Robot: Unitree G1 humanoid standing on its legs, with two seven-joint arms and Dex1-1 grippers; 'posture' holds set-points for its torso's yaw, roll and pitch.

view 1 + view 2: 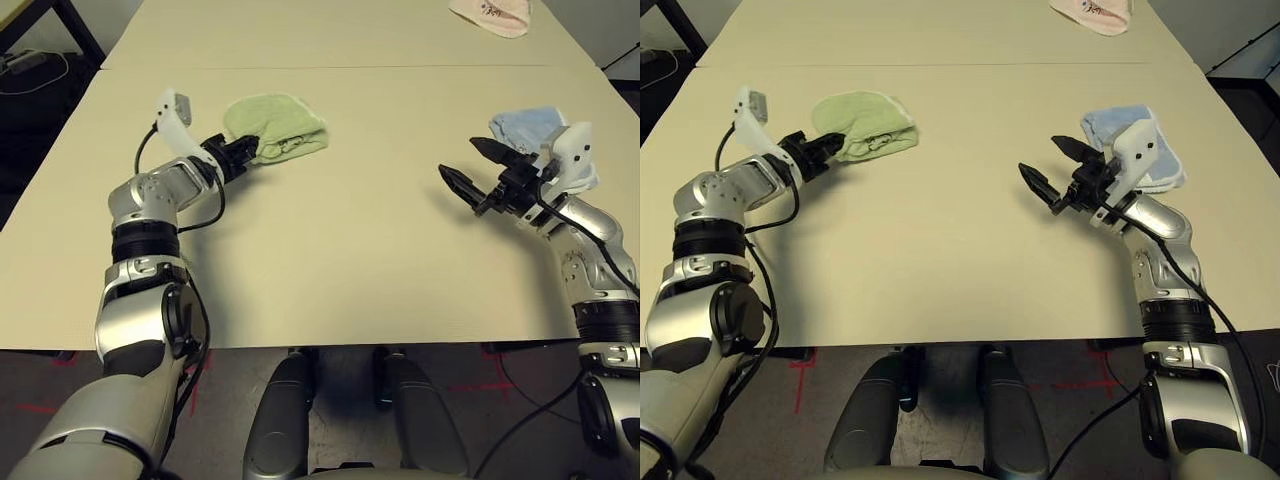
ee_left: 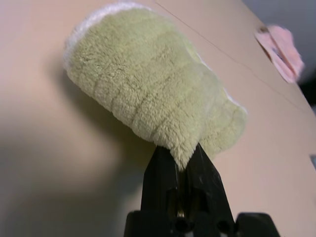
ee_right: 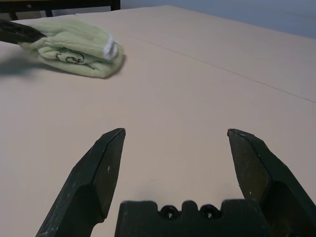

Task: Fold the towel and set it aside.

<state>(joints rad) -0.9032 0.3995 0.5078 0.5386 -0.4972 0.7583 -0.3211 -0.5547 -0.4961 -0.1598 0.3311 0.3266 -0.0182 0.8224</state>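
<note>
Item: green towel (image 1: 277,128), folded into a compact bundle, white corded edge showing along one side, small dark mark on the face turned toward the right claw.

Location: upper left of the frame in the head views, lying on the tan table (image 1: 330,260), well clear of the blue towel (image 1: 530,128) at the right and the pink cloth (image 1: 492,15) at the top right edge.

Left claw (image 1: 243,152): pinched shut on the near corner of the green towel; the wrist view shows the two black fingers (image 2: 160,173) closed together with the terry pile caught between their tips. The bundle extends away from the claw, beyond the fingertips, and appears to rest on the table, not hang.

Right claw (image 1: 480,172): fingers spread wide, nothing between them, poised above bare table at the right of the frame, just in front of the blue towel and well apart from the green one.

Step in hand, as judged: the fold looks done, so you are setting the bundle aside toward the left.

Handling advice: keep the pinch firm and drag low and slowly, so the layers do not peel open. Hold by the corner only as long as needed; soft terry slumps. Pick a bare spot, stop, then let go cleanly. Keep the right claw parked away.
</note>
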